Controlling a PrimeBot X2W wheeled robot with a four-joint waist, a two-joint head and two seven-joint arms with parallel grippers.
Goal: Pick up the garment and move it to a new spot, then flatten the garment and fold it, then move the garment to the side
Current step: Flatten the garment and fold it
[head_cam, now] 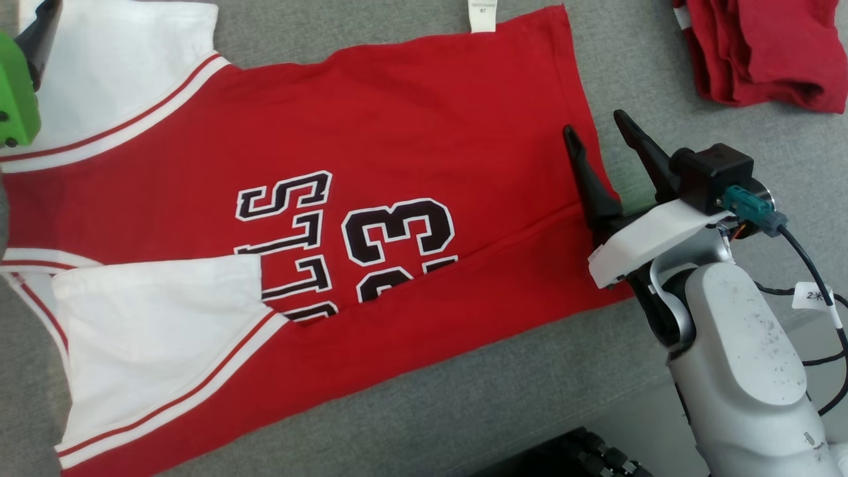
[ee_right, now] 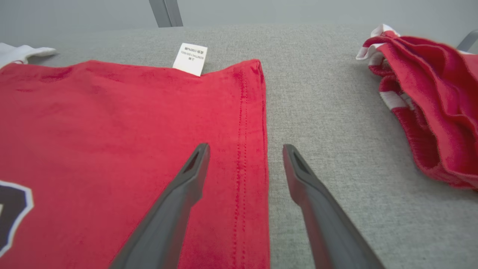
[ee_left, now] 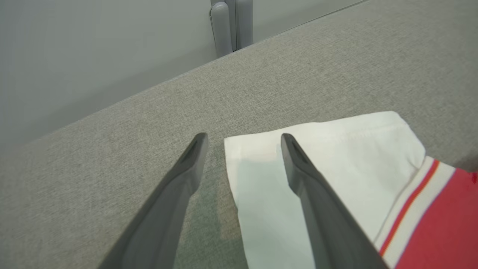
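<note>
Right tool (head_cam: 594, 122) spread over hem, left tool (ee_left: 243, 136) spread too — red jersey (head_cam: 397, 132), "23", white tag (head_cam: 482, 14)

A: State the garment count.
B: 2 garments: 1 red jersey (head_cam: 424, 132) and 1 bunched red garment (head_cam: 762, 53).
A: Countable jersey parts?
B: 2 white sleeves (head_cam: 152, 331), 1 white label (head_cam: 481, 16), 1 printed number.
A: Grippers?
B: 2 units: 1 left gripper (ee_left: 242, 140), 1 right gripper (head_cam: 593, 122). Each carries 2 dark fingers (ee_right: 175, 209).
</note>
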